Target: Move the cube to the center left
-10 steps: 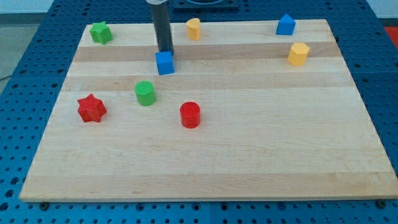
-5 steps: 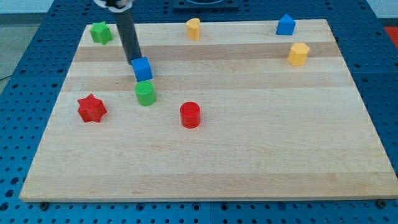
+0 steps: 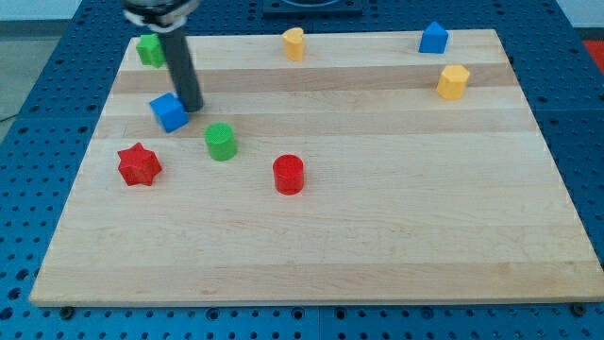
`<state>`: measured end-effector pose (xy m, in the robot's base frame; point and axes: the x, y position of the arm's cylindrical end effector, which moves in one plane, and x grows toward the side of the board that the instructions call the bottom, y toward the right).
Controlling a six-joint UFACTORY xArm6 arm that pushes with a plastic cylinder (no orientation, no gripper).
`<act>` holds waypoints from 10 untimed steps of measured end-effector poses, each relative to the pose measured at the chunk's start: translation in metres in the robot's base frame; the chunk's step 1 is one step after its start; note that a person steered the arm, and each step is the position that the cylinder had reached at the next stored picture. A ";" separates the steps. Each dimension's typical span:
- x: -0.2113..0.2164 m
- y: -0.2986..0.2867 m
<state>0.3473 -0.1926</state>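
Observation:
The blue cube [image 3: 169, 111] sits on the wooden board [image 3: 377, 236] at the view's left, above the red star [image 3: 139, 164] and left of the green cylinder [image 3: 220, 141]. My tip [image 3: 192, 107] stands right against the cube's right side, slightly above its middle. The dark rod rises from there toward the view's top left.
A green star [image 3: 148, 49] lies at the top left, partly behind the rod. A red cylinder [image 3: 288, 174] is near the middle. A yellow block [image 3: 293, 42] is at the top, a blue house-shaped block [image 3: 433, 37] and a yellow hexagonal block [image 3: 453, 81] at the top right.
The blue cube has slid left and slightly down, from near the top middle to above the red star. My tip moved left with it and is on its right side now.

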 end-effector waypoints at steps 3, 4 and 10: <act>0.020 0.015; 0.022 -0.006; 0.022 -0.041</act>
